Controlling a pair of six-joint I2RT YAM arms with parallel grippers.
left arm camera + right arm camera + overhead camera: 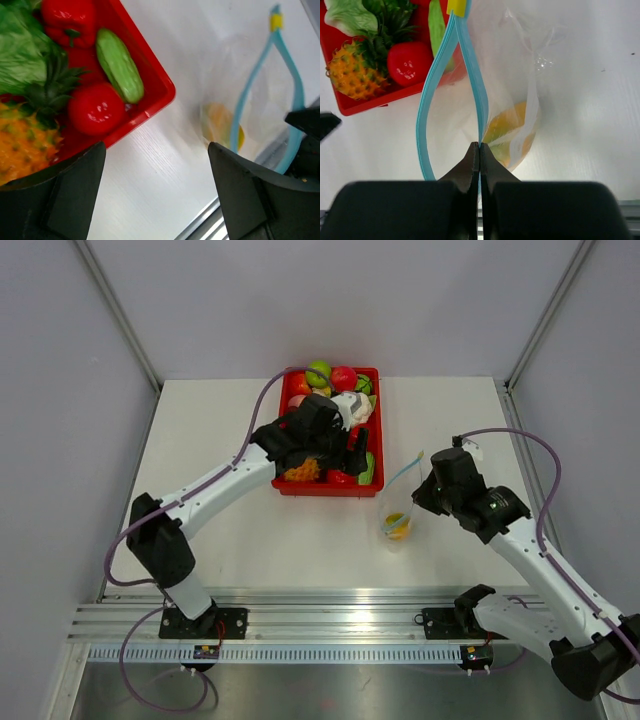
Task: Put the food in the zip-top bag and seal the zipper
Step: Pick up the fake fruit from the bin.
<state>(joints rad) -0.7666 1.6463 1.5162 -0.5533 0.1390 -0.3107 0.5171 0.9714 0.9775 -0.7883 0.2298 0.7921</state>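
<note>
My right gripper was clamped on one strip of the zipper. The zip-top bag gaped just beside the red tray, with a mango inside. My left gripper hung empty, jaws spread, over the tray's corner, and its arm hid some of the food.

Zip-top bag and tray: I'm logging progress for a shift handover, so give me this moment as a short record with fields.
zip-top bag: beside the red tray, mouth open
zipper: unsealed, one strip pinched by the right gripper, jaws shut
in bag: one orange-yellow mango
in tray: pineapple, tomato, cucumber, pepper, lettuce
left gripper: jaws open, empty, over the tray's corner
</note>
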